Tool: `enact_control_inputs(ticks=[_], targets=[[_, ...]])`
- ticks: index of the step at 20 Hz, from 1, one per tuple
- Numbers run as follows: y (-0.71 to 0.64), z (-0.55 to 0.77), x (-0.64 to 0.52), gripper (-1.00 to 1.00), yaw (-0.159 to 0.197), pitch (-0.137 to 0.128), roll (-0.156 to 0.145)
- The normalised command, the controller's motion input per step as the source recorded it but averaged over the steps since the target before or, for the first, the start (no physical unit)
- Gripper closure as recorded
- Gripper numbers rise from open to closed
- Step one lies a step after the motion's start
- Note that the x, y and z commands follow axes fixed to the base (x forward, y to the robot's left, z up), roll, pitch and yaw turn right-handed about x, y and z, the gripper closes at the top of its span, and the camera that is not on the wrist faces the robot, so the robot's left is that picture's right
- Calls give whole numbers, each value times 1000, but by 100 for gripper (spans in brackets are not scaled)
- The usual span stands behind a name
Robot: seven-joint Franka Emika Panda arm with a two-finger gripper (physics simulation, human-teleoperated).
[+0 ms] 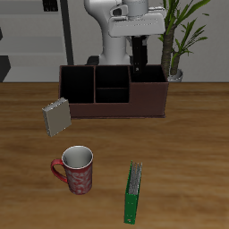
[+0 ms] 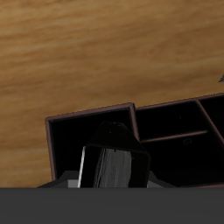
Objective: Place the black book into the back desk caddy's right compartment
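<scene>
In the exterior view the claw hangs dark over the back desk caddy, too small to tell how its jaws stand. The black book is cut off in the wrist view by a grey band. The right compartment floor stays lost in shadow.

**Arm reaches down at the table's back, gripper clamped**

The white Franka arm stands at the back of the table, its upper links rising out of the exterior view. The wrist points straight down, and the dark gripper hangs vertically below it. Its two fingers are closed on the black book, held upright between them. In the wrist view the gripper's flat grey body shows with the book's pale edge against it.
</scene>
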Motion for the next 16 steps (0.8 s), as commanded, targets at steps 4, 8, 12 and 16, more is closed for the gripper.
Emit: enact_control_inputs(ticks=[4, 8, 12, 16], targets=[[133, -154, -10, 100, 16, 23, 38], [65, -120, 55, 100, 2, 19, 8], [10, -46, 21, 100, 7, -4, 8], [12, -167, 109, 100, 4, 15, 25]])
